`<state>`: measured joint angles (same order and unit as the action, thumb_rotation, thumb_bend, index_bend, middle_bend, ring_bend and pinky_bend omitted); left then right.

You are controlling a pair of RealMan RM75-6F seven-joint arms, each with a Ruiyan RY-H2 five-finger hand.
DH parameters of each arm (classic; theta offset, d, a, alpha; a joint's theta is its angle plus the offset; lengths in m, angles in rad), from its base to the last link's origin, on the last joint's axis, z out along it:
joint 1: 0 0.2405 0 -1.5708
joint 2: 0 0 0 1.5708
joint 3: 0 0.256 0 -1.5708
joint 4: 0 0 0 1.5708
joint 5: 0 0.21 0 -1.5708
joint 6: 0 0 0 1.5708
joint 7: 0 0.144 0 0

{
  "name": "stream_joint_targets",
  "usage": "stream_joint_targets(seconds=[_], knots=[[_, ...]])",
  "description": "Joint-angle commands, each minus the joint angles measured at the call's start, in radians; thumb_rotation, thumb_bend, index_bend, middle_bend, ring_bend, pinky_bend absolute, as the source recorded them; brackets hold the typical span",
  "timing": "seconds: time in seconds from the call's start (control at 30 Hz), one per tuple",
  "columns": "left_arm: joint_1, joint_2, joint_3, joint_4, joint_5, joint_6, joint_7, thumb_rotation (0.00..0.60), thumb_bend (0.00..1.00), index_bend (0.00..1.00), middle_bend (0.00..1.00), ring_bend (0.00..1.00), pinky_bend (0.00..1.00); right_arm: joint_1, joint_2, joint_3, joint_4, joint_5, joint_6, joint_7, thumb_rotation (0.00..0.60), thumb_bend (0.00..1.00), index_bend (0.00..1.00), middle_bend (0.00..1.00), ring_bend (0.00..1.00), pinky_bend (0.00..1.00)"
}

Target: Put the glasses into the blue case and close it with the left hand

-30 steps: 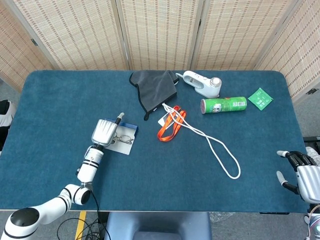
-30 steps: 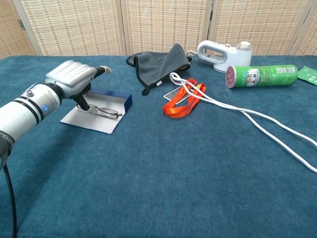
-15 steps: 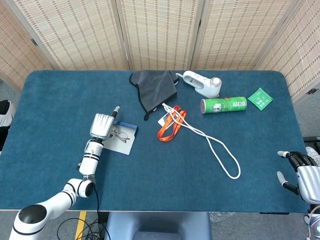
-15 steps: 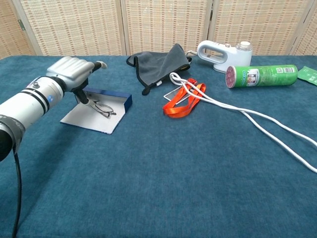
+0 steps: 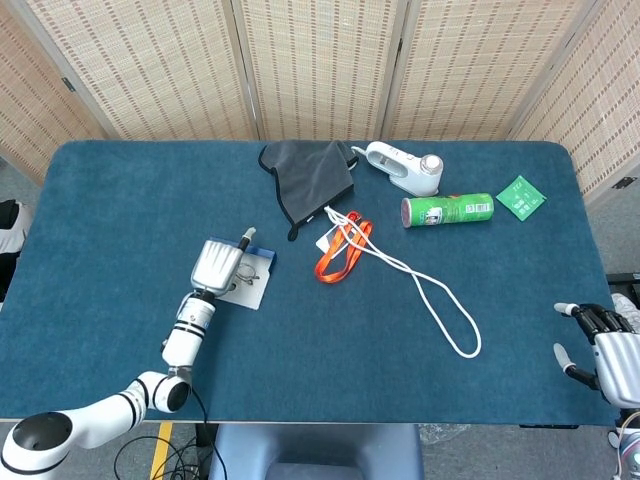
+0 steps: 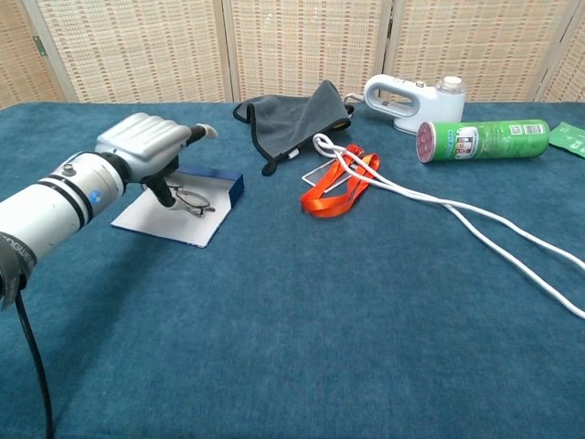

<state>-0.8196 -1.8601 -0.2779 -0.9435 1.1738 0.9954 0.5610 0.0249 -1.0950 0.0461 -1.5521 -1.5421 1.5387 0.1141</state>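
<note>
The blue case (image 6: 218,181) lies open at the table's left, its white inside (image 6: 160,221) facing up. The thin-framed glasses (image 6: 195,203) lie on that white surface, near the blue wall. My left hand (image 6: 144,148) hangs over the case's left part with its fingers curled downward; a dark fingertip (image 6: 164,194) touches the left end of the glasses. In the head view the left hand (image 5: 218,266) covers much of the case (image 5: 262,262). My right hand (image 5: 600,345) hovers at the table's near right corner, fingers apart, holding nothing.
An orange lanyard (image 6: 336,192) and a looping white cord (image 6: 475,219) lie to the right of the case. A grey cloth (image 6: 294,114), a white handheld device (image 6: 411,99), a green can (image 6: 483,140) and a green packet (image 5: 521,196) lie at the back.
My left hand has shifted slightly to the right over the case. The glasses stay in about the same spot. The right hand has not moved.
</note>
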Motion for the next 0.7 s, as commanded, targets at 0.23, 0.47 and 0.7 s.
stream_joint_targets(seconds=[0.23, 0.47, 0.7], knots=[[-0.068, -0.050, -0.049, 0.092, -0.074, -0.055, 0.034, 0.600, 0.20, 0.12, 0.95, 0.95, 1.00, -0.010, 0.005, -0.001, 0.001, 0.007, 0.008, 0.003, 0.600, 0.35, 0.26, 0.34, 0.26, 0.26], [-0.102, -0.078, -0.072, 0.197, -0.107, -0.082, 0.022, 0.600, 0.20, 0.12, 0.94, 0.95, 1.00, -0.014, 0.005, 0.000, 0.005, 0.009, 0.010, 0.009, 0.600, 0.35, 0.26, 0.34, 0.26, 0.26], [-0.114, -0.096, -0.077, 0.259, -0.116, -0.085, -0.008, 0.600, 0.20, 0.12, 0.95, 0.95, 1.00, -0.014, 0.006, 0.001, 0.005, 0.005, 0.014, 0.011, 0.600, 0.35, 0.26, 0.34, 0.26, 0.26]])
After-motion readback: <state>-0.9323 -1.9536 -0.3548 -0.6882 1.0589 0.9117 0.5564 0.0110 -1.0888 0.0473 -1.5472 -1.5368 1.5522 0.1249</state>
